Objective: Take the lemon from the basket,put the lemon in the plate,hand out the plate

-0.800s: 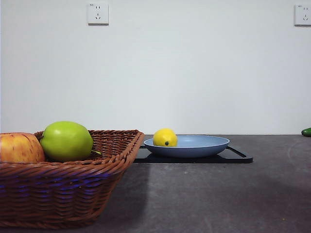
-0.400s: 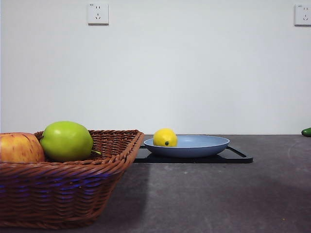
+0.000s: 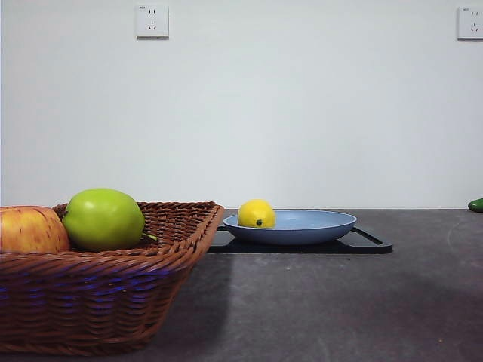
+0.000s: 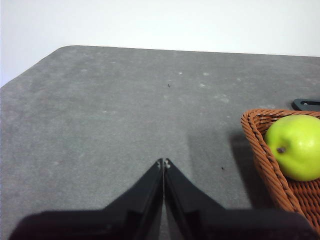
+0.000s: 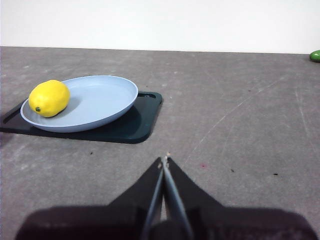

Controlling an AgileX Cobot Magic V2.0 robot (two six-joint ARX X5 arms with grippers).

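Note:
The yellow lemon lies in the light blue plate, at the plate's end nearest the basket. The plate rests on a flat black tray. The brown wicker basket stands close at the front left. My left gripper is shut and holds nothing, over bare table beside the basket. My right gripper is also shut and holds nothing, back from the tray over the table. Neither arm shows in the front view.
A green apple and a red-yellow apple sit in the basket. A small green object lies at the far right of the grey table. A white wall with two sockets stands behind.

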